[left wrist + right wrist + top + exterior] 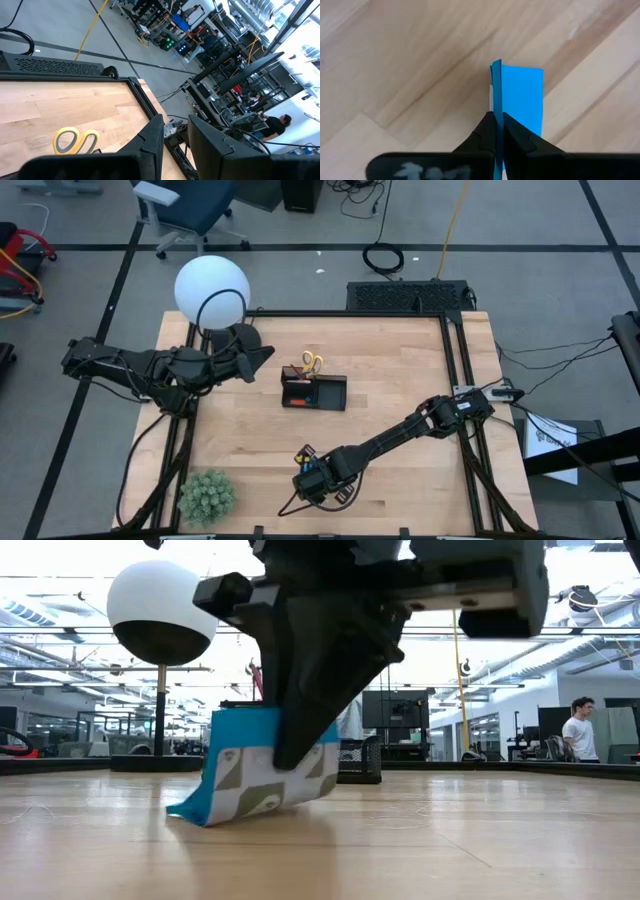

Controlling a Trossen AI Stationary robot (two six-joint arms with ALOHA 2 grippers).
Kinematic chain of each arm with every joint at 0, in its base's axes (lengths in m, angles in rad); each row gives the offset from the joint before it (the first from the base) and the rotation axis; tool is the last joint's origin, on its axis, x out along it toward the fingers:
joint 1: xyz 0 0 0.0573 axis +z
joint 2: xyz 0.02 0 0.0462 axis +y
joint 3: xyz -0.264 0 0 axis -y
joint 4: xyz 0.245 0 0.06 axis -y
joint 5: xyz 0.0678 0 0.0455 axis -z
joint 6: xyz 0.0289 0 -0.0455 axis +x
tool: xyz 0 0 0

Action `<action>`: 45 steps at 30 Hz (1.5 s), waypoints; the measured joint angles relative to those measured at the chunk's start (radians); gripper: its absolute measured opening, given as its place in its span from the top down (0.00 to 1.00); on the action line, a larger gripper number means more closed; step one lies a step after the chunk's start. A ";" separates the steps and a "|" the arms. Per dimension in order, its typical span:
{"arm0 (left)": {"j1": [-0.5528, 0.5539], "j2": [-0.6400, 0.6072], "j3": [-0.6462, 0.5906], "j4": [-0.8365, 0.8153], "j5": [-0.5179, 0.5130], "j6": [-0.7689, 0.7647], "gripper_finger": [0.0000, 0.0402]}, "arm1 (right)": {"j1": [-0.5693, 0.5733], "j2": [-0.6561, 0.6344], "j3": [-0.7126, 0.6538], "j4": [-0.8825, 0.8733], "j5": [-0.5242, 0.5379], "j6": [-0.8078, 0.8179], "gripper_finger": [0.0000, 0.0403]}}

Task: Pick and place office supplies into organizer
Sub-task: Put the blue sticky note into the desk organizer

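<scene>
Right gripper (290, 755) pinches the note pad (262, 775) at the table's near edge.
Its fingers are clamped narrow on the pad's top edge, the pad tilted with one corner on the table (480, 840); the pick looks made, and next comes a lift and carry to the organizer (314, 392), well beyond the gripper, where scissors (312, 362) already stand. A plant (206, 495) sits beside the gripper; a lamp (211, 290) stands by the waiting left gripper (262, 356), partly open. Nothing blocks the route.
</scene>
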State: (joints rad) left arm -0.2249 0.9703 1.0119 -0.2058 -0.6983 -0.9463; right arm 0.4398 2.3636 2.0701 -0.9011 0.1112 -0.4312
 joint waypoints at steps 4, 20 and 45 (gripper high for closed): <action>0.000 0.000 0.000 0.001 0.000 0.000 0.80 | -0.017 -0.022 0.000 -0.024 0.007 0.000 1.00; 0.000 0.000 0.000 0.000 0.000 0.000 0.80 | -0.076 -0.166 0.003 -0.059 0.200 0.080 1.00; 0.000 0.000 0.000 0.000 0.000 0.000 0.80 | -0.245 -0.222 0.004 -0.305 0.228 0.512 1.00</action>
State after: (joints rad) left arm -0.2249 0.9703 1.0119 -0.2058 -0.6983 -0.9463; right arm 0.1953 2.1414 2.0743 -1.2057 0.3393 0.0809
